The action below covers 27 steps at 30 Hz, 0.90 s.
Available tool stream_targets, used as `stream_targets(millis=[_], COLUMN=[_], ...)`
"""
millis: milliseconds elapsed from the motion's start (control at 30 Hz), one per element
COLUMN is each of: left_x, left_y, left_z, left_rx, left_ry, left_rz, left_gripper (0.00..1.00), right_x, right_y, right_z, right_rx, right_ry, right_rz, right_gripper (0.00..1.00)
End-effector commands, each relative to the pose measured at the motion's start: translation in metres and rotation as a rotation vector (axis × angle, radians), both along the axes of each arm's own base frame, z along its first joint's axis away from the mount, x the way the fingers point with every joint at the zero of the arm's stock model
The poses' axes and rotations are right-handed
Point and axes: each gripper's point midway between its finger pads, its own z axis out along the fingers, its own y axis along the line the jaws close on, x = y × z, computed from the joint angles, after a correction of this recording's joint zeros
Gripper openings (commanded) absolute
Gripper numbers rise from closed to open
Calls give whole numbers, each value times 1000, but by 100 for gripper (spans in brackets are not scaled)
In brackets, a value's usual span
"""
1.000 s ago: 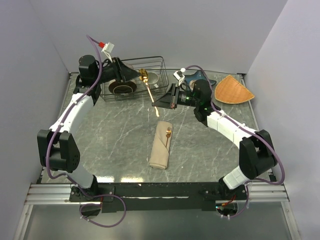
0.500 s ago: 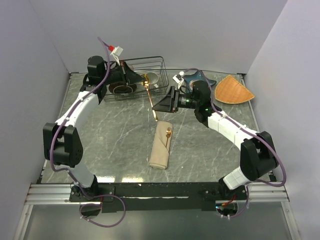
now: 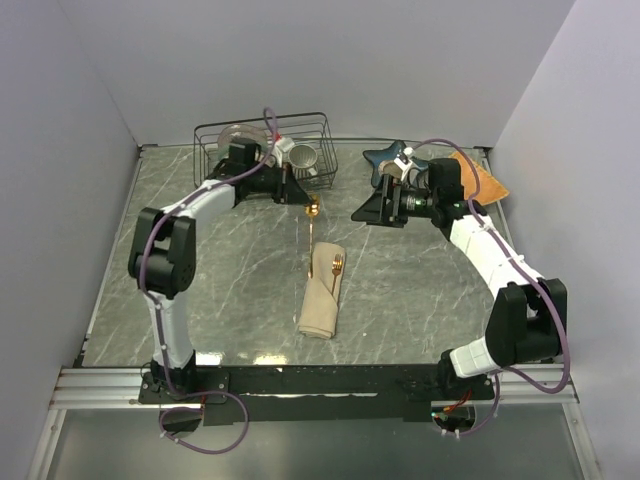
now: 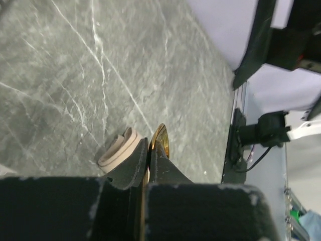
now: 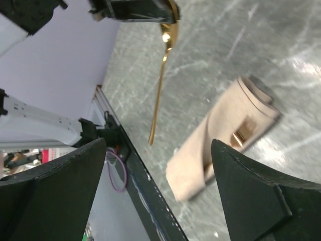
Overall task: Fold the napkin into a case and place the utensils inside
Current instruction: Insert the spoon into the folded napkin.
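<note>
spoon (image 4: 161, 142) pinched by its bowl in the left gripper (image 4: 149, 146), jaws closed flat against the gold metal, handle hanging free and pointing down toward the case (image 3: 321, 292). handle tip close by the far end of the case in the top view; touching or not, impossible to tell. case lying lengthwise near the middle of the grey marbled table (image 3: 220, 270), long narrow beige fold with a rolled end, fork (image 3: 337, 265) tucked in the pocket near the far end, gold head showing. right gripper (image 5: 158, 150) wide open, fingers (image 5: 55, 196) spread far apart with nothing between them, hovering to the right of the spoon and apart from it, aimed back toward spoon and case. wire basket (image 3: 262, 140) at the far edge behind the left arm, metal cup (image 3: 303, 158) inside. blue star-shaped dish (image 3: 383, 158) and orange mat (image 3: 493, 187) at the far right, mat partly hidden by the right arm.
</note>
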Motion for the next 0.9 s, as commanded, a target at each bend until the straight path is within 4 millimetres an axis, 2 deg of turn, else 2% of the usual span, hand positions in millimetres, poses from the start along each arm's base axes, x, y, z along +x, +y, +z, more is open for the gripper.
stream_targets(millis=[0, 33, 300, 333, 600, 733, 867], left_x=[4, 7, 16, 17, 30, 36, 34], left_y=[-23, -26, -47, -48, -60, -67, -71], left_z=[5, -4, -24, -32, -49, -49, -56], left_rx=[-24, -20, -18, -13, -15, -26, -29], left_ry=[-110, -107, -146, -137, -167, -174, -160], left_rz=[-106, -111, -150, -150, -162, -167, -184], left_gripper=[1, 1, 1, 1, 1, 1, 1], right_x=[-13, -14, -14, -14, -11, -10, -9], right_y=[-11, -12, -20, -20, -19, -19, -19], right_z=[8, 9, 15, 15, 19, 21, 20], right_rx=[-40, -40, -33, -34, -13, -13, -5], right_ry=[-57, -63, -60, -60, -60, -64, -58], right_rz=[10, 9, -13, -13, -15, -14, -13], right_gripper=[99, 100, 100, 100, 100, 100, 100])
